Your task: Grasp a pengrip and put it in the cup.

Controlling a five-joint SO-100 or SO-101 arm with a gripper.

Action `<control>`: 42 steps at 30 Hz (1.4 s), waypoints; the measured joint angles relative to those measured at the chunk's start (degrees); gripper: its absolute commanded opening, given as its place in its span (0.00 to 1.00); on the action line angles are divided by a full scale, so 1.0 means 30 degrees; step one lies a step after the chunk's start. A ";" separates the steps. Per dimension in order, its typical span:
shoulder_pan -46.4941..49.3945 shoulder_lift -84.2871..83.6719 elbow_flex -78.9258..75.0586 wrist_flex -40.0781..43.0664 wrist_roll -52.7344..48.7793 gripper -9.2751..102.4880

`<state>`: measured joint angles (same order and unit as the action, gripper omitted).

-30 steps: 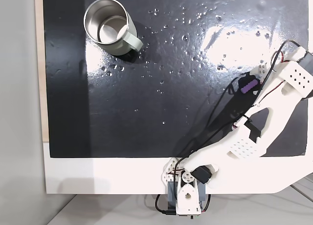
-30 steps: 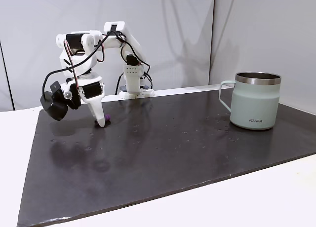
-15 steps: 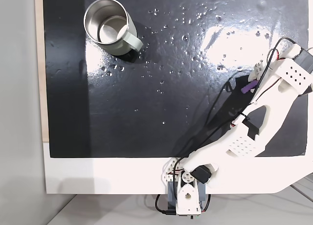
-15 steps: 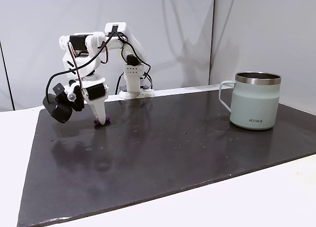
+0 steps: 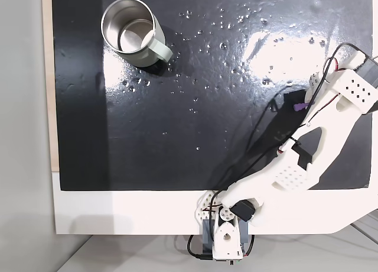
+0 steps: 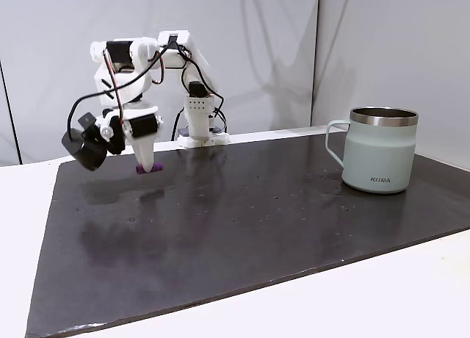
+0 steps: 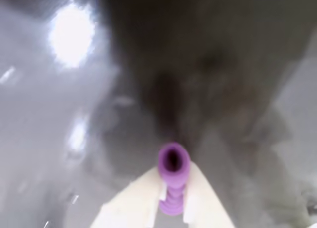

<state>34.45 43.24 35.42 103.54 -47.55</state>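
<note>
Gripper [image 7: 173,200] pinching pengrip [image 7: 173,173] above black mat [image 6: 242,220]; cup [image 6: 382,150] far off.

One pengrip [image 7: 173,176] was counted between the fingertips of one gripper [image 7: 172,196]; one cup [image 5: 131,31] was counted well apart.

White table [image 5: 147,216] — black mat [image 5: 195,136], cup [image 5: 133,32] on mat
</note>
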 measured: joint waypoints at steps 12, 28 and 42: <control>-0.2051 0.8438 0.3457 0.0029 0.1436 0.09; -1.1426 1.3330 0.3428 0.0059 1.1221 0.08; -1.6582 1.0137 -0.2637 -0.0674 1.5908 0.08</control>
<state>-15.29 73.65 27.51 101.51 0.18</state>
